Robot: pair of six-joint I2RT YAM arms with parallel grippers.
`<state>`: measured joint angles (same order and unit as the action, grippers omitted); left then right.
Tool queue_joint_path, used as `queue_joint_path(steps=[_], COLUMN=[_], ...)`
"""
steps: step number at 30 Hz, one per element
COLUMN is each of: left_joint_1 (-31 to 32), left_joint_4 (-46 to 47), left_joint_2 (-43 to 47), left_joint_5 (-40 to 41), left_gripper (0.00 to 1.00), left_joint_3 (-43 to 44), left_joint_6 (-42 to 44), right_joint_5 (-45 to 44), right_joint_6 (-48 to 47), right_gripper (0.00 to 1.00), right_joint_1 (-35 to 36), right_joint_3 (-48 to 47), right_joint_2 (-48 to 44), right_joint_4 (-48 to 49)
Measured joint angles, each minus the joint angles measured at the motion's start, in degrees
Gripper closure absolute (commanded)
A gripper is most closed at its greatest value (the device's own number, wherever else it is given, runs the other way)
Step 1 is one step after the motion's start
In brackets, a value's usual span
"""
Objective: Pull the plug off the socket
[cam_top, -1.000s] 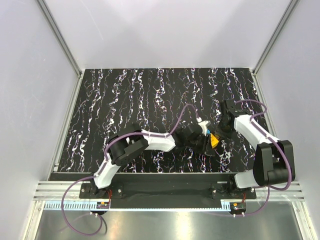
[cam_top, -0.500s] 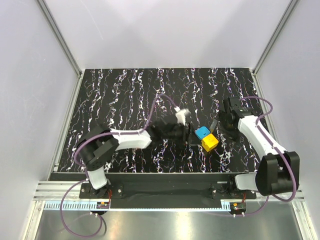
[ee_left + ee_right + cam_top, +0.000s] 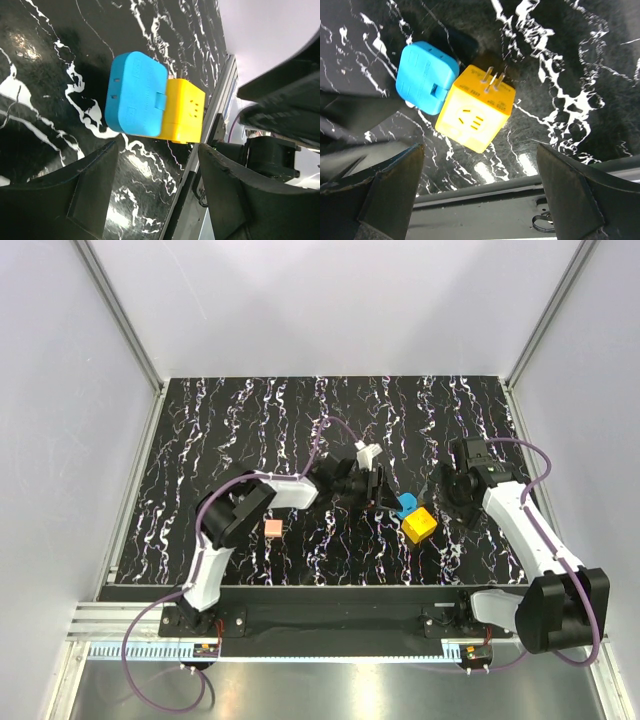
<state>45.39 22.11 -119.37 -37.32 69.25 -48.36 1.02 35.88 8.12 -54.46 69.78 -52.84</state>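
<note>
The desk (image 3: 250, 420), a black surface with white marbled streaks, filled the middle of the top view between pale walls.

The left arm (image 3: 235, 520) reached from the lower left towards the centre. The right arm (image 3: 525, 530) rose along the right side of the frame and bent inwards. A purple cable (image 3: 315, 445) looped above the left arm.

The left hand (image 3: 383, 502) lay just left of the task items. In its wrist view the left hand (image 3: 157, 150) was open, with both fingers (image 3: 92, 192) spread wide. Nothing was gripped between them.

The right hand (image 3: 447, 502) lay just right of the task items. Its wrist view showed the right hand (image 3: 480, 165) fully open and holding nothing.

The yellow socket (image 3: 419, 525) rested on the desk, right of centre in the top view, between the two hands. Three metal prongs (image 3: 492, 80) projected from one of its faces.

The blue plug (image 3: 405, 504) rested on the desk at the socket's upper left, joined to one side of the socket. Neither hand touched the plug or the socket.

A small pink block (image 3: 271, 527) lay on the desk at lower left, beside the left arm.
</note>
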Motion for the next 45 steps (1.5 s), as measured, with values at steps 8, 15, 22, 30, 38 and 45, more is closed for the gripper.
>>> queue_joint_path(steps=[8,15,22,30,38,45], left_joint_1=[-0.6,-0.7,-0.8,-0.9,-0.5,2.1], left_joint_4=[-3.3,-0.9,1.0,6.5,20.9,30.0], left_joint_2=[-2.4,-6.8,-10.4,-11.0,-8.7,-6.3], left_joint_5=[-0.4,-1.2,-2.4,-1.7,1.3,6.1], left_gripper=[0.29,0.3,0.34,0.51,0.7,0.76], left_joint_3=[2.3,5.7,8.5,6.6,-5.4,-12.7], left_joint_6=[0.9,-2.5,-6.4,-10.7,-17.7,-21.1], right_joint_5=[1.7,3.0,3.1,3.1,3.1,3.1], right_joint_6=[0.0,0.0,0.0,2.3,5.4,6.0], right_gripper=[0.0,0.0,0.0,0.0,0.0,0.0], right_joint_1=[0.0,0.0,0.0,0.0,0.0,0.0], right_joint_3=[2.1,3.0,3.2,5.4,7.3,7.3], right_joint_2=[-2.6,-2.9,-2.9,-2.9,-1.9,-1.8], right_joint_4=[0.3,0.7,0.9,1.8,2.4,2.5])
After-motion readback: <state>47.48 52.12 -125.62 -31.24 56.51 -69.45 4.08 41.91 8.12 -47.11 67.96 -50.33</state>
